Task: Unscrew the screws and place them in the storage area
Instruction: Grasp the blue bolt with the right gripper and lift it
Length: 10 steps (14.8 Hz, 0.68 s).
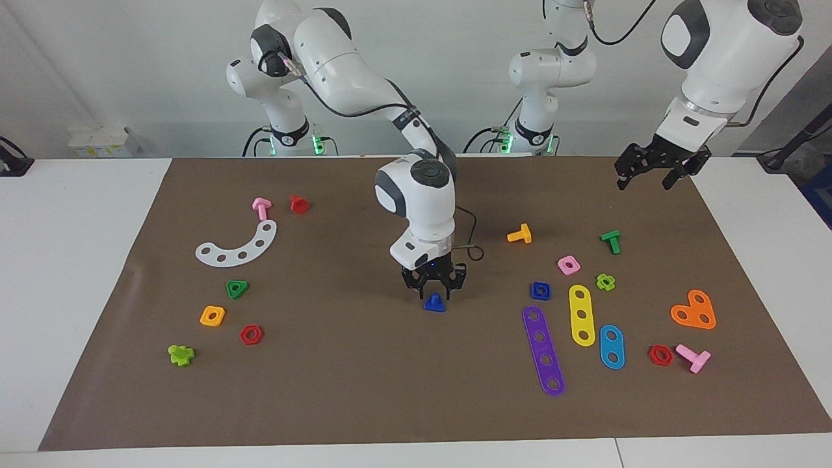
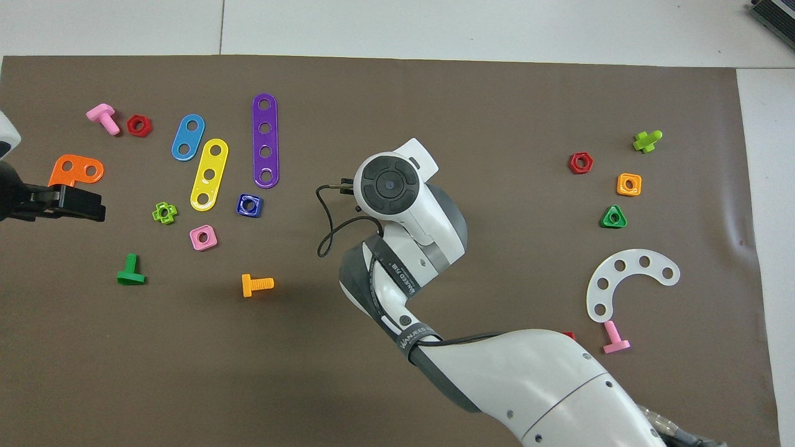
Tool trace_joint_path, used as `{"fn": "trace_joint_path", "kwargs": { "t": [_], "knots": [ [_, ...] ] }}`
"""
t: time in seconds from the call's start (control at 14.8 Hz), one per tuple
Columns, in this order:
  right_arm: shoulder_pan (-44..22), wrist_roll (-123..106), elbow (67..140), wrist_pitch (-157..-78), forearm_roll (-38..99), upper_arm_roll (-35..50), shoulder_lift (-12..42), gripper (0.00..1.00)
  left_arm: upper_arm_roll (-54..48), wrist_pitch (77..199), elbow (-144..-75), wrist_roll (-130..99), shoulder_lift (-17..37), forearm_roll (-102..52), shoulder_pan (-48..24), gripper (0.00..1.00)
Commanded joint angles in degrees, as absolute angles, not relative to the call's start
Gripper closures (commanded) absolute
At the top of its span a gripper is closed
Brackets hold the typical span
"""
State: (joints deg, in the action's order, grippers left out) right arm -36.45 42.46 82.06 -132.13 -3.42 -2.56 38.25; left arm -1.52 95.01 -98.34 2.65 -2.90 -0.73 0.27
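Observation:
The dark blue screw point(image 1: 435, 303) stands on its triangular head in the middle of the brown mat point(image 1: 364, 390), stub up. My right gripper point(image 1: 434, 291) is open directly over it, fingertips just above and to either side of it. In the overhead view the right arm's hand point(image 2: 390, 186) hides the screw. The matching dark blue square nut point(image 1: 540, 290) lies apart, toward the left arm's end, beside the purple strip; it also shows in the overhead view point(image 2: 249, 205). My left gripper point(image 1: 655, 175) is open and empty, raised over the mat's edge at its own end, and waits.
Toward the left arm's end lie purple point(image 1: 543, 351), yellow point(image 1: 581, 314) and blue point(image 1: 611, 346) strips, a pink nut point(image 1: 569, 264), an orange screw point(image 1: 520, 234) and a green screw point(image 1: 611, 241). Toward the right arm's end lie a white arc point(image 1: 237, 247), a green triangular nut point(image 1: 237, 288) and an orange nut point(image 1: 212, 316).

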Motion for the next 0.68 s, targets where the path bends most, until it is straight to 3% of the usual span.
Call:
{"fn": "trace_joint_path", "kwargs": {
  "t": [0.0, 0.34, 0.61],
  "knots": [
    [-35.9, 40.4, 82.4, -133.0, -3.6, -2.0, 38.4, 0.46, -1.1, 96.6, -100.5, 2.4, -4.7, -0.5, -0.1, 0.0],
    [-35.8, 38.6, 82.9, -134.6, -3.6, -2.1, 38.4, 0.49, -1.1, 96.4, -100.5, 2.0, -4.7, -0.6, 0.3, 0.0],
    [-35.5, 38.4, 83.1, -135.5, -4.3, -2.1, 38.4, 0.58, -1.1, 96.4, -100.3, 1.8, -4.7, -0.6, 0.4, 0.0]
  ]
}}
